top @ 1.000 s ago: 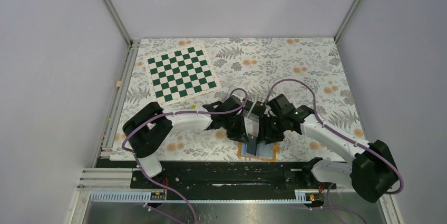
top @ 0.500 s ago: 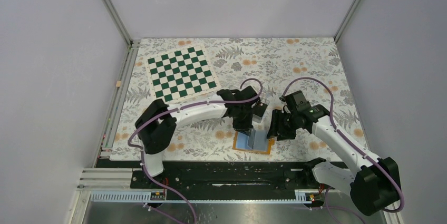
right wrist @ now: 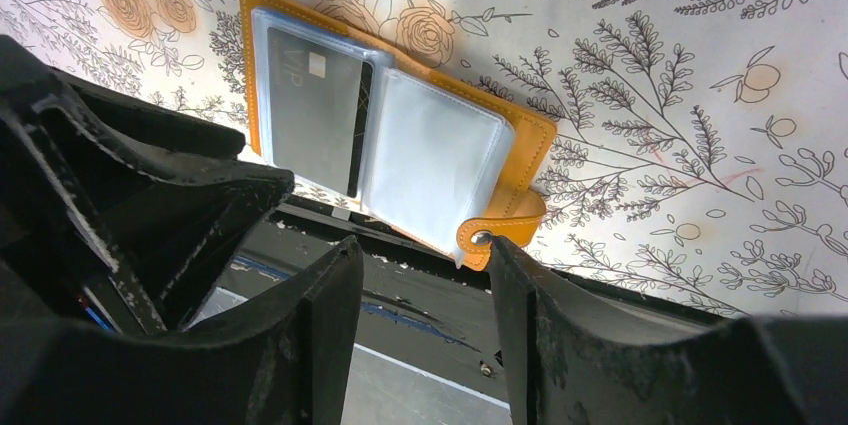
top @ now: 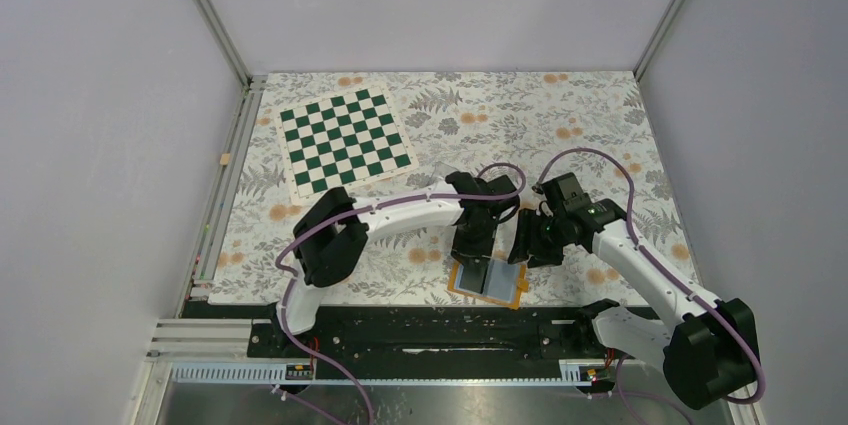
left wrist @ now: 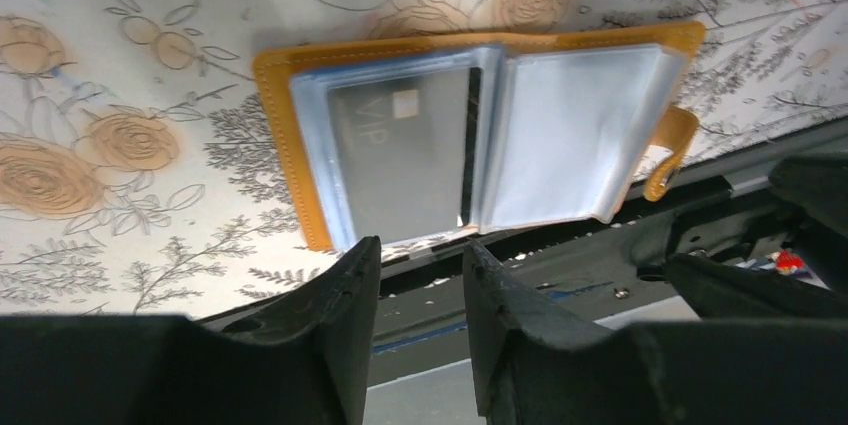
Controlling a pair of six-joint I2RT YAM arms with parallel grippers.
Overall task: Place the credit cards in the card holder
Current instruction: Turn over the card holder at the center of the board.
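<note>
The left gripper [left wrist: 420, 255] has let go of the black card [left wrist: 400, 160], now tucked flat in the wallet [left wrist: 286, 145].
Its fingers stand apart and empty, as do the right gripper's [right wrist: 422, 250]; the wallet lies open at the table's [left wrist: 120, 65] near edge, the card in its left pocket.

Plain pale grey walls [top: 440, 5] close in three sides, meeting at two slanting aluminium posts [top: 208, 13]; the tabletop [top: 600, 115] wears a white cloth printed with grey ferns and orange roses; a green-and-white checkerboard [top: 346, 141] lies askew at its far left; a metal rail [top: 228, 210] runs along the left edge; a black base plate [top: 430, 330] borders the near edge; the light is soft and even.
</note>
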